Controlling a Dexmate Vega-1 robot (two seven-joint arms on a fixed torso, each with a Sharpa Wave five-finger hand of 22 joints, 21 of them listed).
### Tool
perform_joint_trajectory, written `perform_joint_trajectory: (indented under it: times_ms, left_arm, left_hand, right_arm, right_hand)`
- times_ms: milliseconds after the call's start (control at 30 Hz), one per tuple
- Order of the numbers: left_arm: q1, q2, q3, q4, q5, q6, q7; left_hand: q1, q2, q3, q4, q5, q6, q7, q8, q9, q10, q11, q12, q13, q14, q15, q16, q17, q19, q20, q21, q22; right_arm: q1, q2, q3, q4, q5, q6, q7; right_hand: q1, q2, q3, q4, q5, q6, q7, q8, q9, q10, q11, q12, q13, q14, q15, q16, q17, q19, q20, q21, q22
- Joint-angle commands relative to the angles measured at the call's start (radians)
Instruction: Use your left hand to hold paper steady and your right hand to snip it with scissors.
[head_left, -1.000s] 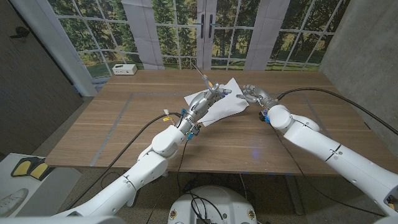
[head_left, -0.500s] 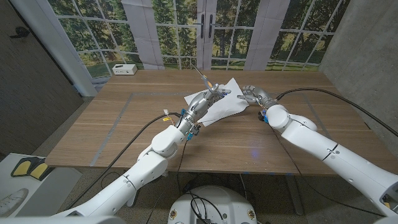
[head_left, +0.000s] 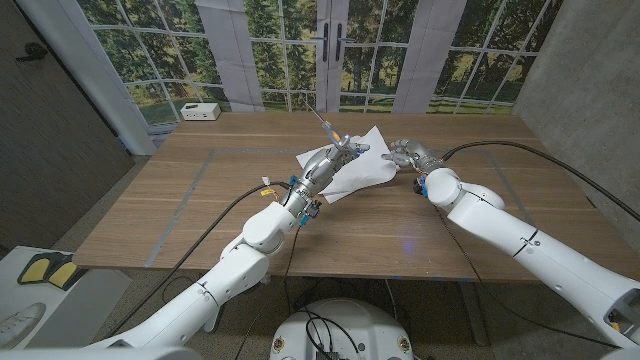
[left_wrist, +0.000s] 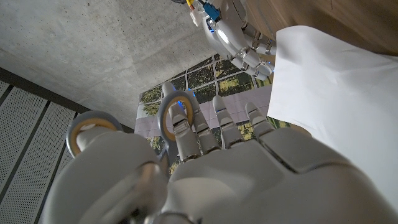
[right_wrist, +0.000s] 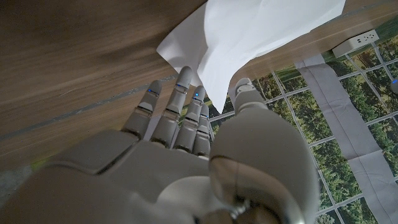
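Observation:
A white paper sheet (head_left: 368, 168) lies on the wooden table (head_left: 200, 200), past its middle. My left hand (head_left: 325, 165) sits over the sheet's left part and holds the scissors (head_left: 326, 126), their blades pointing up and away. In the left wrist view my left hand (left_wrist: 205, 174) has its fingers through the scissors' ring handles (left_wrist: 169, 115), with the paper (left_wrist: 329, 81) just beyond. My right hand (head_left: 405, 152) is at the sheet's right edge. In the right wrist view a corner of the paper (right_wrist: 249, 31) reaches between my right hand's (right_wrist: 180, 143) spread fingers and thumb, with no closed pinch showing.
A white power strip (head_left: 201, 111) sits at the table's back left corner, in front of glass doors. Black cables trail from both wrists over the table. My right hand (left_wrist: 242, 46) also shows in the left wrist view, beyond the sheet.
My right hand has closed somewhat, still at the paper's right edge. The left hand with the scissors has barely moved.

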Motion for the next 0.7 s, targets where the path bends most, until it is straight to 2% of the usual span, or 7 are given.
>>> perform_joint_trajectory:
  times_ms: [33, 200, 333, 433, 567, 667, 700]
  left_arm:
    - [0.005, 0.0, -0.002, 0.0, 0.003, -0.007, 0.006]
    - [0.007, 0.0, -0.002, -0.002, 0.0, -0.007, 0.004]
    - [0.008, 0.0, -0.001, -0.002, 0.004, -0.01, 0.005]
    - [0.009, 0.0, -0.001, -0.004, 0.004, -0.011, 0.006]
    - [0.013, 0.002, -0.001, -0.008, 0.007, -0.011, 0.008]
    - [0.017, 0.003, -0.002, -0.012, 0.009, -0.013, 0.011]
    - [0.019, 0.003, -0.003, -0.013, 0.009, -0.013, 0.014]
  left_hand:
    - [0.005, 0.007, 0.001, 0.005, -0.003, -0.015, 0.014, 0.002, 0.002, 0.009, -0.015, 0.003, 0.0, 0.004, -0.075, -0.003, 0.0, 0.009, 0.002, -0.006, 0.006]
    - [0.006, 0.008, 0.001, 0.005, -0.004, -0.013, 0.012, 0.002, 0.002, 0.011, -0.017, 0.004, 0.0, 0.004, -0.076, -0.003, -0.001, 0.01, 0.001, -0.006, 0.006]
    - [0.007, 0.008, 0.001, 0.006, -0.004, -0.013, 0.012, 0.002, 0.002, 0.01, -0.017, 0.004, -0.001, 0.004, -0.077, -0.003, -0.001, 0.011, 0.0, -0.006, 0.006]
    - [0.008, 0.009, 0.001, 0.006, -0.005, -0.012, 0.012, 0.002, 0.002, 0.011, -0.017, 0.004, -0.001, 0.005, -0.077, -0.003, -0.001, 0.011, 0.0, -0.006, 0.006]
    - [0.008, 0.01, 0.001, 0.007, -0.005, -0.012, 0.011, 0.002, 0.001, 0.011, -0.017, 0.004, -0.001, 0.005, -0.077, -0.003, -0.002, 0.011, 0.001, -0.006, 0.006]
    - [0.009, 0.011, 0.0, 0.007, -0.006, -0.012, 0.01, 0.002, 0.001, 0.01, -0.018, 0.004, -0.001, 0.005, -0.077, -0.003, -0.002, 0.012, 0.002, -0.007, 0.006]
    - [0.009, 0.011, 0.0, 0.008, -0.006, -0.012, 0.01, 0.002, 0.001, 0.011, -0.018, 0.004, -0.001, 0.005, -0.077, -0.003, -0.002, 0.011, 0.002, -0.007, 0.006]
  right_arm:
    - [-0.002, 0.015, 0.001, 0.006, 0.006, -0.012, -0.025]
    - [-0.012, 0.018, 0.009, -0.004, 0.003, -0.023, -0.049]
    - [-0.01, 0.014, 0.007, -0.012, 0.005, -0.046, -0.045]
    - [-0.009, 0.011, 0.005, -0.014, 0.006, -0.05, -0.043]
    - [0.0, 0.009, -0.005, -0.019, 0.006, -0.074, -0.034]
    - [0.005, 0.008, -0.01, -0.018, 0.007, -0.082, -0.029]
    - [0.006, 0.008, -0.01, -0.019, 0.009, -0.086, -0.028]
  right_hand:
    - [-0.028, -0.008, -0.008, 0.017, -0.002, -0.005, 0.001, -0.008, 0.002, 0.015, -0.005, 0.006, 0.001, -0.068, -0.136, -0.008, 0.021, 0.0, 0.011, -0.001, 0.004]
    - [-0.041, -0.012, -0.016, 0.021, -0.001, -0.019, -0.015, -0.017, 0.002, -0.048, 0.005, -0.022, 0.002, -0.108, -0.138, -0.003, 0.05, 0.003, 0.013, 0.0, 0.004]
    - [-0.048, -0.012, -0.018, 0.025, -0.001, -0.029, -0.008, -0.021, 0.003, -0.074, 0.024, -0.031, 0.002, -0.1, -0.146, 0.006, 0.06, 0.005, 0.015, 0.0, 0.005]
    - [-0.05, -0.014, -0.02, 0.024, -0.001, -0.034, -0.005, -0.023, 0.003, -0.091, 0.029, -0.037, 0.002, -0.089, -0.149, 0.016, 0.068, 0.008, 0.019, 0.001, 0.005]
    - [-0.055, -0.016, -0.023, 0.026, -0.001, -0.033, -0.008, -0.022, 0.004, -0.085, 0.032, -0.032, 0.002, -0.074, -0.151, 0.028, 0.077, 0.01, 0.025, 0.002, 0.005]
    - [-0.057, -0.016, -0.023, 0.026, -0.001, -0.017, 0.003, -0.016, 0.004, -0.059, 0.033, -0.021, 0.002, -0.055, -0.156, 0.036, 0.083, 0.017, 0.026, 0.004, 0.005]
    - [-0.061, -0.017, -0.024, 0.027, -0.001, -0.03, 0.019, -0.022, 0.003, -0.054, 0.034, -0.019, 0.002, -0.056, -0.155, 0.035, 0.086, 0.017, 0.025, 0.004, 0.005]
